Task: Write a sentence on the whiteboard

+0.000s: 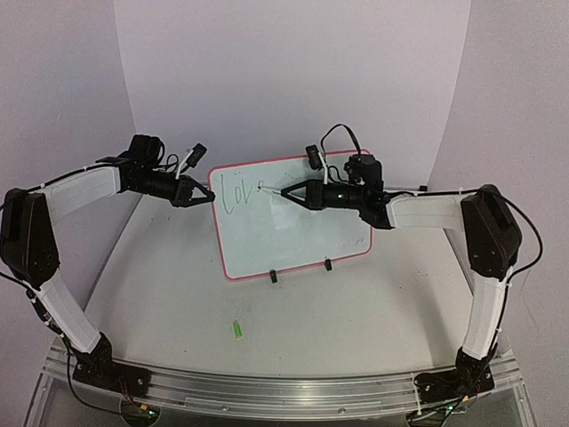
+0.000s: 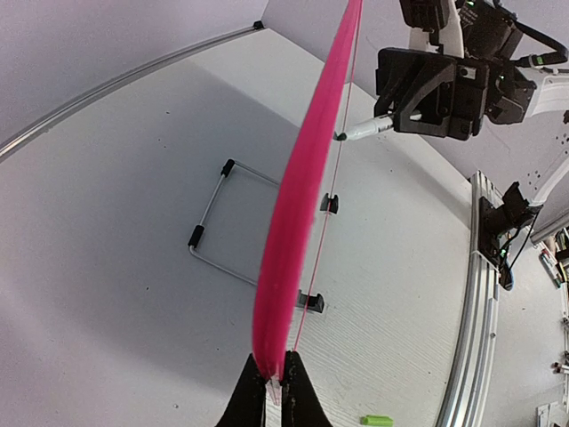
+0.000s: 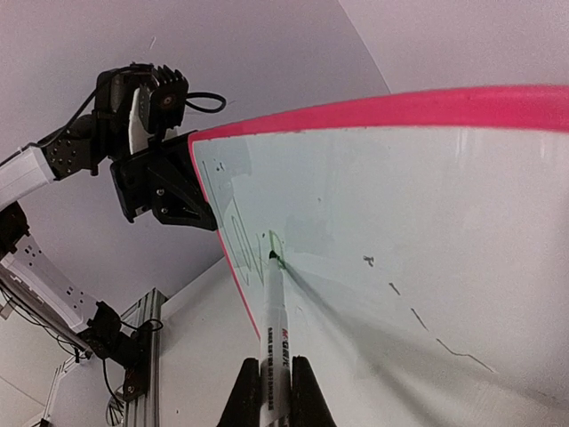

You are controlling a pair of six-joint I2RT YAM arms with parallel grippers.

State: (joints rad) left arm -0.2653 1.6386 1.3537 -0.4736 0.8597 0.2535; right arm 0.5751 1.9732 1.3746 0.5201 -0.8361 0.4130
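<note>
On the white table [image 1: 373, 329], the whiteboard [image 1: 302, 236] stands upright on its black feet, near the back wall between the two arms. The left gripper [image 1: 203, 194] pinches the board's red-pink left rim near the top corner. The right gripper [image 1: 298, 192], reaching in from the right, is clamped on a marker [image 3: 274, 334]. The marker's tip touches the board just right of the sentence [image 1: 236, 192], one green word long. A green cap [image 1: 237, 330] lies on the table in front.

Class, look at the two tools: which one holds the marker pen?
The right tool, pressing the marker tip to the whiteboard; the left tool only clamps that board's pink rim.
</note>
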